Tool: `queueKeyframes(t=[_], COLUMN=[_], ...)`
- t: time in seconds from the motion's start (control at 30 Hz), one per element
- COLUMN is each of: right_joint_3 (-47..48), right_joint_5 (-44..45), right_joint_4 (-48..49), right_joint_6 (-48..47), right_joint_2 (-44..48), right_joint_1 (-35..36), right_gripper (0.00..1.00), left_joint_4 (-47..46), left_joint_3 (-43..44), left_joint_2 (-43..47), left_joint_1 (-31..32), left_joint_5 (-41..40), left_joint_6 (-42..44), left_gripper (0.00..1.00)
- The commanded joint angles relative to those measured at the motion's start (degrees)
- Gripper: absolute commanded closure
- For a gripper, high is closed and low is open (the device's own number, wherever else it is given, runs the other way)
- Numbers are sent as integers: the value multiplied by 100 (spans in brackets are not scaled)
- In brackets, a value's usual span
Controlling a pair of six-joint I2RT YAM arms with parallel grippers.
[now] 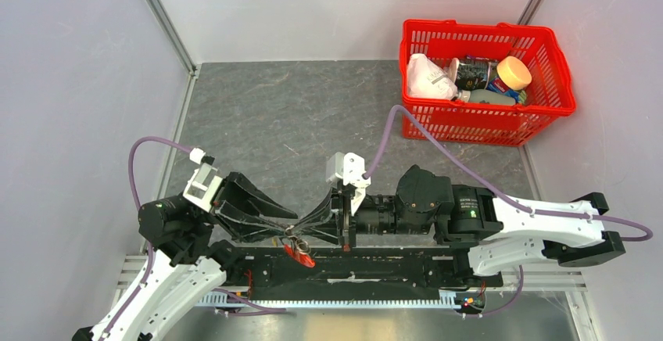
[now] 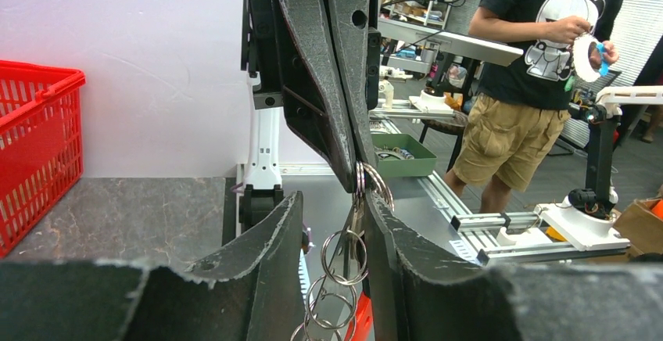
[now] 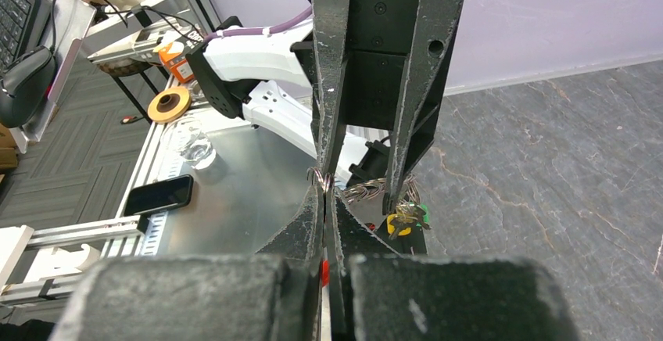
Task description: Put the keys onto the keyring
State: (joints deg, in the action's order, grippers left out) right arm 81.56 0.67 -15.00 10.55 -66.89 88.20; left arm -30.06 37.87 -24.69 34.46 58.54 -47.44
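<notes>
Tip to tip above the near edge of the grey stone-patterned table (image 1: pixel 274 122): the black two-finger left gripper (image 2: pixel 335 200) and the black two-finger right gripper (image 3: pixel 325 194), nose to nose.

Clamped hard, that right one, pads pressed flat together on the top loop of the keyring of thin silver wire rings (image 2: pixel 344 256). No daylight at all between those fingers in the right wrist view.

Narrowly parted on the left side, with the chain of rings dangling in the gap. No clear pinch there (metal close against one finger, though whether touching cannot be told).

Down below, swinging free just under the meeting point, the bright red section of the wrist strap (image 1: pixel 302 257).

Now the keys. Tucked in at the far side of the ring cluster, the small green-headed metal key (image 3: pixel 410 214), and touching it a brass-coloured key (image 3: pixel 393 225). Hanging off the table with the rings, so probably attached somewhere already, but threaded onto the ring or merely tangled in it? Too small to call. No sign of a dark silver key anywhere.

Judged from all this: well into the threading, not finished. Ring lifted and held, at least two keys up with it, one unaccounted for.

Off in the far right corner, untouched, the red plastic basket (image 1: pixel 422 126) of odds and ends.
</notes>
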Motion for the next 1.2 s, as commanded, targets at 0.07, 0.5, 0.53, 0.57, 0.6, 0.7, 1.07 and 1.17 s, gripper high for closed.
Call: queueKeyframes(t=[0.07, 0.5, 0.53, 0.57, 0.6, 0.7, 1.07, 1.17], right_joint_3=[276, 222, 212, 196, 180, 154, -134, -257], right_joint_5=[-49, -49, -44, -26, -6, 25, 78, 193], right_joint_4=[459, 411, 402, 378, 376, 335, 259, 268], right_joint_6=[18, 4, -3, -8, -3, 7, 38, 16], right_joint_2=[-47, -94, -100, -94, -94, -66, 370, 529], right_joint_1=[-79, -160, -171, -178, -181, -188, -190, -194], right_gripper=[100, 100, 100, 100, 100, 100, 63, 55], left_joint_4=[-69, -215, -285, -353, -412, -463, -378, -313], left_joint_3=[186, 165, 153, 128, 109, 59, 28, 28], left_joint_2=[27, -1, -8, 7, 23, 76, 52, 34], left_joint_1=[-11, -8, -17, -11, -11, -16, -18, -18], left_joint_5=[-52, -19, -2, 8, 1, -52, -79, -95], left_joint_6=[86, 12, -18, -44, -54, -33, 66, 109], left_gripper=[63, 98, 98, 98, 98, 98, 98, 98])
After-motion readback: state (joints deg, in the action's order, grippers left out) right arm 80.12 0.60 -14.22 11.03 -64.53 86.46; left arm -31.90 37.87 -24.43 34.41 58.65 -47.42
